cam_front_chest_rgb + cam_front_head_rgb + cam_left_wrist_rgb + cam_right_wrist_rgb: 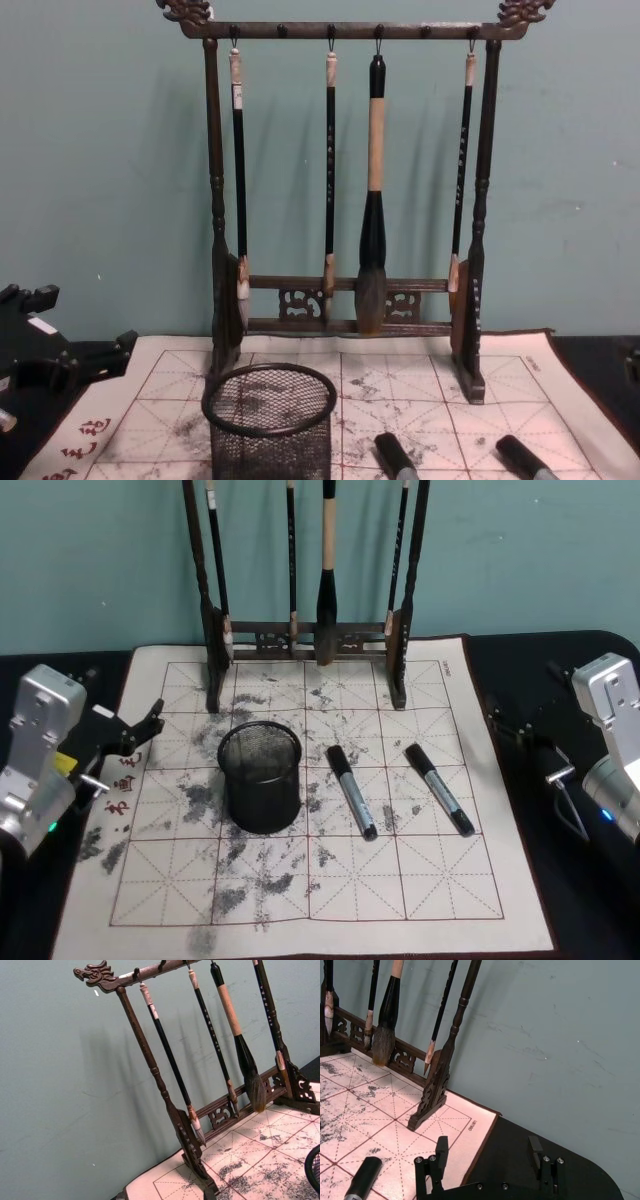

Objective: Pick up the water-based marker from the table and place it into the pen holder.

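Both arms sat at the bench's [585,920] side edges, leaving the ink-stained mat [330,900] open between them. The left end effector [148,730] stood parted by the mat's left edge; the right end effector [488,1149] gaped wide off its right edge. A black marker [352,792] lay flat just right of the mesh pen holder [262,798], a second marker [438,789] beyond it, the brush rack [213,650] behind, by the teal wall [520,560].
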